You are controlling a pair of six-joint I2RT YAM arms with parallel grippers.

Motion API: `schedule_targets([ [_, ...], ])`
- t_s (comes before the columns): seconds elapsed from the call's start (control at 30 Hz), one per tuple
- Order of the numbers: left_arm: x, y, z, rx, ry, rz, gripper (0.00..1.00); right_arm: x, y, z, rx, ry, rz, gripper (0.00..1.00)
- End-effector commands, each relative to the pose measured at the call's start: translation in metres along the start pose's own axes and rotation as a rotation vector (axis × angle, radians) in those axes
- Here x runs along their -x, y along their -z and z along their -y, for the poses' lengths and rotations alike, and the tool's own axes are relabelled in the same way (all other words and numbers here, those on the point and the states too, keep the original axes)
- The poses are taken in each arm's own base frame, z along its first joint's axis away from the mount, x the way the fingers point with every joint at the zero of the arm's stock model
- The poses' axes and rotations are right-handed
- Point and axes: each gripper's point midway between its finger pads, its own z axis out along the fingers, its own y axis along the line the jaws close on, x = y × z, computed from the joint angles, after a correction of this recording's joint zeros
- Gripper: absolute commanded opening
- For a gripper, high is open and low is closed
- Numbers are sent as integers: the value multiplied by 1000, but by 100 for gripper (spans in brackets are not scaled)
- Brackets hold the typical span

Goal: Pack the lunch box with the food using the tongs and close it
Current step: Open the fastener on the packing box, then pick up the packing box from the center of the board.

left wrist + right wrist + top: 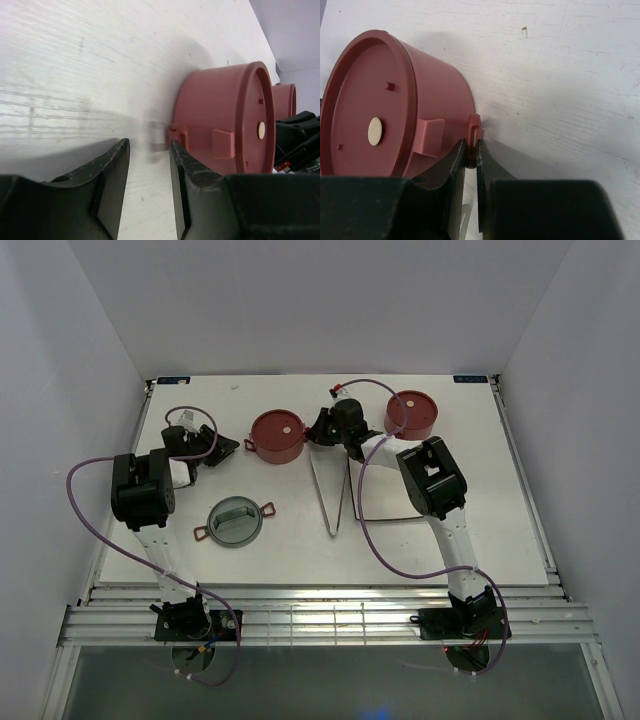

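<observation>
A lidded dusty-red bowl [277, 435] stands at mid-table. The right gripper [471, 147] is pinched tight on its side tab [475, 125]. The left gripper [149, 150], jaws partly apart and empty, lies just short of the opposite tab [175, 136]. A second bowl [412, 413] stands to the right. The grey cover [234, 521] and the tongs [335, 520] lie nearer the arm bases.

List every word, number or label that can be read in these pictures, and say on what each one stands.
No text can be read here.
Far-left blue sticker: too small to read.
Far-right blue sticker: too small to read.
Lunch box bowl: no writing on it.
</observation>
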Motion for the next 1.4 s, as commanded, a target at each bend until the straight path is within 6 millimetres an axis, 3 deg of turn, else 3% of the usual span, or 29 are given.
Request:
schedule_targets([
  [0.0, 14, -3, -3, 4, 1, 30, 48, 4, 4, -3, 23, 42, -18, 8],
  [0.17, 16, 2, 4, -12, -2, 33, 47, 5, 3, -9, 54, 43, -36, 8],
  [0.27, 24, 13, 18, -27, -15, 59, 48, 7, 5, -11, 57, 36, -28, 15],
  [0.43, 46, 39, 51, -22, -29, 125, 54, 22, 14, -12, 30, 45, -1, 40],
  [0.5, 50, 47, 61, -24, -33, 134, 57, 39, 18, -12, 23, 77, 20, 45],
  [0.53, 57, 55, 76, -33, -53, 157, 59, 55, 22, -8, 14, 79, 29, 47],
  [0.57, 61, 58, 82, -26, -61, 167, 63, 67, 28, -15, 47, 99, 34, 48],
  [0.63, 54, 62, 88, 19, -84, 148, 66, 89, 41, -9, 46, 106, 49, 52],
  [0.67, 66, 66, 95, 70, -105, 197, 69, 96, 47, -8, 48, 113, 50, 53],
  [0.7, 57, 68, 89, 139, -91, 166, 71, 110, 58, -14, 55, 145, 69, 55],
  [0.73, 48, 64, 96, 164, -119, 151, 72, 113, 66, -7, 34, 151, 51, 57],
  [0.77, 45, 67, 97, 210, -126, 149, 73, 127, 79, -11, 20, 171, 72, 58],
  [0.8, 32, 60, 115, 191, -152, 126, 76, 131, 86, -8, -4, 199, 74, 59],
  [0.87, 25, 62, 131, 169, -149, 124, 79, 145, 109, 3, -83, 210, 98, 61],
  [0.9, 14, 60, 139, 152, -151, 102, 94, 152, 116, 8, -111, 215, 116, 64],
  [0.93, 8, 61, 147, 136, -149, 94, 98, 154, 125, 21, -161, 208, 108, 65],
  [1.07, -20, 69, 173, 130, -206, 60, 98, 178, 166, 63, -308, 137, 167, 70],
  [1.1, -33, 74, 195, 91, -252, 57, 98, 177, 172, 75, -330, 109, 167, 72],
  [1.13, -38, 78, 194, 121, -278, 81, 98, 186, 183, 93, -360, 67, 189, 73],
  [1.2, -54, 85, 208, 106, -332, 97, 98, 195, 196, 109, -391, 33, 204, 76],
  [1.37, -71, 114, 221, 131, -438, 202, 98, 217, 228, 161, -504, -25, 245, 76],
])
